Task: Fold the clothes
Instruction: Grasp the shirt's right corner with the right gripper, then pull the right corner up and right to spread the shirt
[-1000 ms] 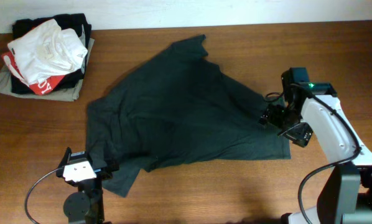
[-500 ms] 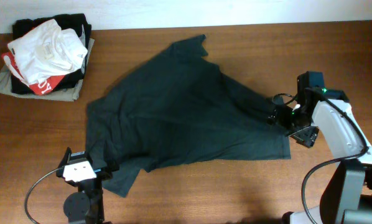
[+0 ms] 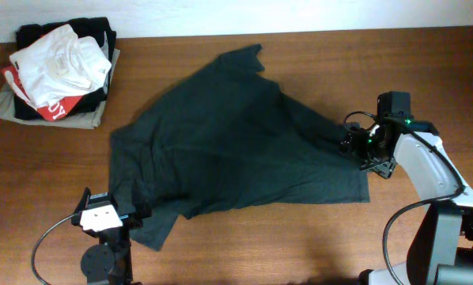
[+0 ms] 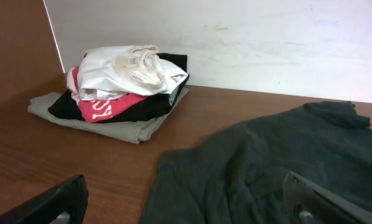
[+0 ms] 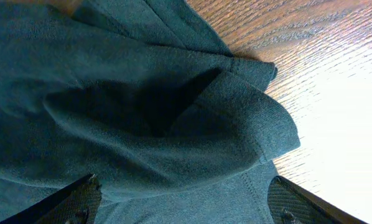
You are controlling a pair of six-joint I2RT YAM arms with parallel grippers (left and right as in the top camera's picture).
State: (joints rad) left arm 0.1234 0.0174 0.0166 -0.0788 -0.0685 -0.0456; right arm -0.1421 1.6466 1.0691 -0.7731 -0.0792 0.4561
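Your right arm had swung a touch outward over the last second, and the right fingers (image 3: 353, 145) sat at the right edge of the T-shirt (image 3: 228, 142), spread either side of a bunched fold, not pinching it. The T-shirt lay rumpled and unfolded across the middle of the desk (image 3: 300, 245). Your left fingers (image 3: 134, 214) hung at its near-left corner, spread wide, holding nothing. Beyond its far-left corner sat the pile of clothes (image 3: 58, 75), white garment on top.
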